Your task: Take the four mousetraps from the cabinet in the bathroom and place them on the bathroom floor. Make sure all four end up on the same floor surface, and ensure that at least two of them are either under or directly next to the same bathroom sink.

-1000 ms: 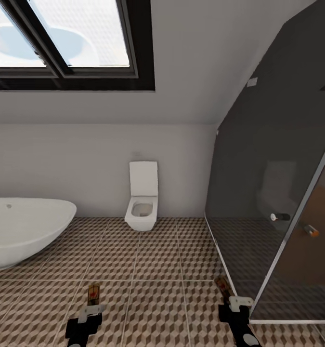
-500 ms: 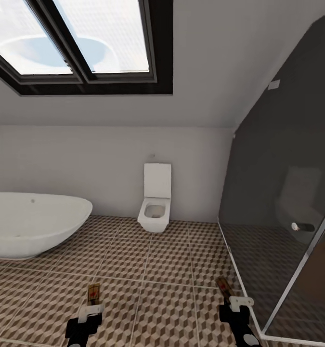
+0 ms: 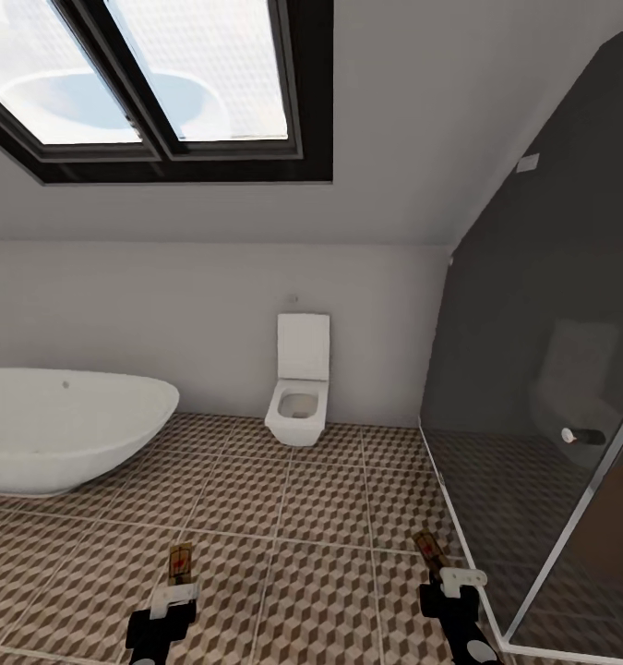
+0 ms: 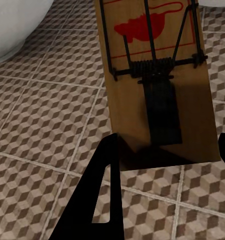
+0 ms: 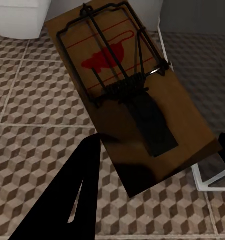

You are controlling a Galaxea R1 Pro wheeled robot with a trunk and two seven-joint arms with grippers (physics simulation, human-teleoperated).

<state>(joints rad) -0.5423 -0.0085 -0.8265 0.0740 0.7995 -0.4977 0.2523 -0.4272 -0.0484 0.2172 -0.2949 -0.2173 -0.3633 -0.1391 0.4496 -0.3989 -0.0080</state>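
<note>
Each of my hands carries one mousetrap over the cube-patterned bathroom floor (image 3: 293, 517). My left gripper (image 3: 174, 591) is shut on a mousetrap (image 3: 180, 560), a brown board with a red mouse print and dark wire (image 4: 155, 75), its near end clamped between the black fingers (image 4: 103, 200). My right gripper (image 3: 451, 582) is shut on a second mousetrap (image 3: 428, 547), which lies slanted between the fingers (image 5: 82, 195) in the right wrist view (image 5: 127, 95). The cabinet, the sink and the other mousetraps are out of view.
A white oval bathtub (image 3: 62, 429) stands at the left. A white square toilet (image 3: 299, 388) is against the far wall. A dark glass shower enclosure (image 3: 542, 369) with a metal frame closes off the right side. A skylight (image 3: 154, 83) is overhead.
The camera has swung a little to the left, so tub, toilet and shower sit further right in the picture. Both grippers still hold their mousetraps the same way.
</note>
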